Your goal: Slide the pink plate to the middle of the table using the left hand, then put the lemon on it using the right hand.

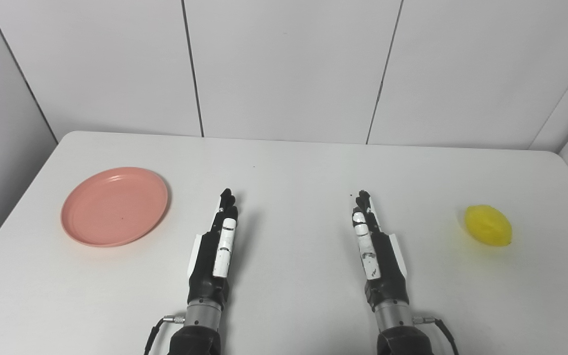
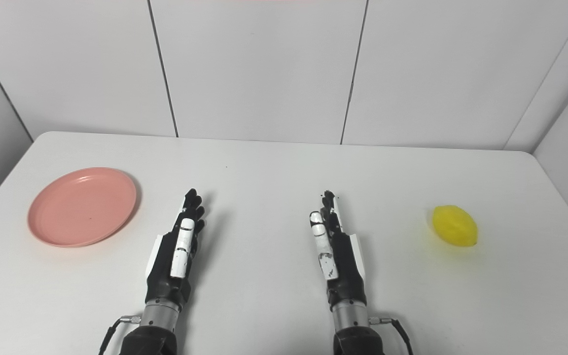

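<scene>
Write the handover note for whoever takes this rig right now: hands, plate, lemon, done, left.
Left hand: open, fingers straight, holding nothing, right of the pink plate and apart from it.
Right hand: open, holding nothing, well left of the lemon.
Pink plate: left side of the table, with nothing on it.
Lemon: on the table's right side.
Done: nothing yet.
Left: slide the plate to the middle with the left hand, then put the lemon on it with the right.
</scene>
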You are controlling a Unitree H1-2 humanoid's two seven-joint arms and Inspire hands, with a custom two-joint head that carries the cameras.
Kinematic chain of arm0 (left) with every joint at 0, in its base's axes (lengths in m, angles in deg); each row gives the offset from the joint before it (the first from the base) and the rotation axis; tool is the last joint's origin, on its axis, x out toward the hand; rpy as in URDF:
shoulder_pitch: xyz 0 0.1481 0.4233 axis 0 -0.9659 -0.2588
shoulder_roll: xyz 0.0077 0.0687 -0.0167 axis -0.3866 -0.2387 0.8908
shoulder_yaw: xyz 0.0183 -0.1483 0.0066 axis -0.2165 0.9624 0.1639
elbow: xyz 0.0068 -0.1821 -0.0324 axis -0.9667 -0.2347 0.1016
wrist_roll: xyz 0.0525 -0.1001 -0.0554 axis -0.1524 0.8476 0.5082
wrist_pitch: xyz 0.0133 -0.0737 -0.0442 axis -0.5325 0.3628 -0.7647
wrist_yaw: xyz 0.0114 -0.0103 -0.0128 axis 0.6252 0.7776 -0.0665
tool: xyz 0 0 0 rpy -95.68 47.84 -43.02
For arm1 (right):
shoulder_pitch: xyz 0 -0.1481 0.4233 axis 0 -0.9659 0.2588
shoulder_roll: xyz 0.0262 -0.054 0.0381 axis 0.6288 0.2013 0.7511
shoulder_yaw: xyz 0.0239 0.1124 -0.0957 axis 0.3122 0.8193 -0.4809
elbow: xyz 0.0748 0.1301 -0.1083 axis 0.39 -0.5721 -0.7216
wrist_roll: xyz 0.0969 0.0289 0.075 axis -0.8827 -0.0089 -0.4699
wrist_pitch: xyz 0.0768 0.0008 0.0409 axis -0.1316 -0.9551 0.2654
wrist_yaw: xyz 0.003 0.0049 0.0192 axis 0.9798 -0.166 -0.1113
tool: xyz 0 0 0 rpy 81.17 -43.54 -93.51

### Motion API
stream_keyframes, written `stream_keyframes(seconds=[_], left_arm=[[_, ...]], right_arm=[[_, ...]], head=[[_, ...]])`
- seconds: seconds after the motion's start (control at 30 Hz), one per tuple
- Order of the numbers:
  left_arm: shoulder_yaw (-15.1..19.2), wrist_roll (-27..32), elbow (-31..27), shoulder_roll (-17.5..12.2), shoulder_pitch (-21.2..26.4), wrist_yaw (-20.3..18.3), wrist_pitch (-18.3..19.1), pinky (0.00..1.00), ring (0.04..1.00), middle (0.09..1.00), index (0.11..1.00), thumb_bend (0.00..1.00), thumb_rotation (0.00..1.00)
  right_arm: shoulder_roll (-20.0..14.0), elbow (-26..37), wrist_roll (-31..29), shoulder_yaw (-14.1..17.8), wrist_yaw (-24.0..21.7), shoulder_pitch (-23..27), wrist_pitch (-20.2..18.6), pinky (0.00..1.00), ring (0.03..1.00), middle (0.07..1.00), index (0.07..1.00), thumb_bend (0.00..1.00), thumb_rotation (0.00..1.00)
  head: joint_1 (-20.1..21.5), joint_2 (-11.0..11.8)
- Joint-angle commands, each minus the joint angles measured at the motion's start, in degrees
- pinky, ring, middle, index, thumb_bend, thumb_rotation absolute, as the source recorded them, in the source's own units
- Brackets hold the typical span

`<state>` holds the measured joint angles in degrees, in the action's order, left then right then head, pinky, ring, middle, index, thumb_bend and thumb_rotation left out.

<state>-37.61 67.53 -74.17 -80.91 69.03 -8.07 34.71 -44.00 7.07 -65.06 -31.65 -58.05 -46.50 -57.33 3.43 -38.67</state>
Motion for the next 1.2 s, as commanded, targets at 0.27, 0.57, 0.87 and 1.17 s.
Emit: stream_keyframes(seconds=[0.27,0.57,0.87,1.17], left_arm=[[-2.43,1.84,-2.53,-3.24,1.98,-5.36,1.53,1.0,1.0,1.0,1.0,0.43,1.0],[-3.13,3.16,-2.61,-4.41,1.95,-7.58,2.01,1.0,1.0,1.0,1.0,0.46,1.0],[-1.2,1.98,-1.35,-1.54,1.53,-3.29,-1.58,1.0,1.0,1.0,1.0,0.45,1.0],[-0.85,-0.07,1.77,-0.44,2.25,-0.33,-4.74,1.0,1.0,1.0,1.0,0.49,1.0]], right_arm=[[1.75,0.48,1.11,0.2,2.9,0.71,4.66,1.0,1.0,1.0,1.0,0.61,1.0],[1.87,0.44,0.35,0.19,3.01,0.51,5.3,1.0,1.0,1.0,1.0,0.58,1.0],[0.92,-0.56,-2.29,-0.09,0.75,0.76,8.04,1.0,1.0,1.0,1.0,0.55,1.0],[0.1,-1.63,-3.49,0.22,-0.52,1.04,9.66,1.0,1.0,1.0,1.0,0.57,1.0]], head=[[0.14,-0.12],[-0.12,0.02],[-0.8,0.08],[-2.06,0.77]])
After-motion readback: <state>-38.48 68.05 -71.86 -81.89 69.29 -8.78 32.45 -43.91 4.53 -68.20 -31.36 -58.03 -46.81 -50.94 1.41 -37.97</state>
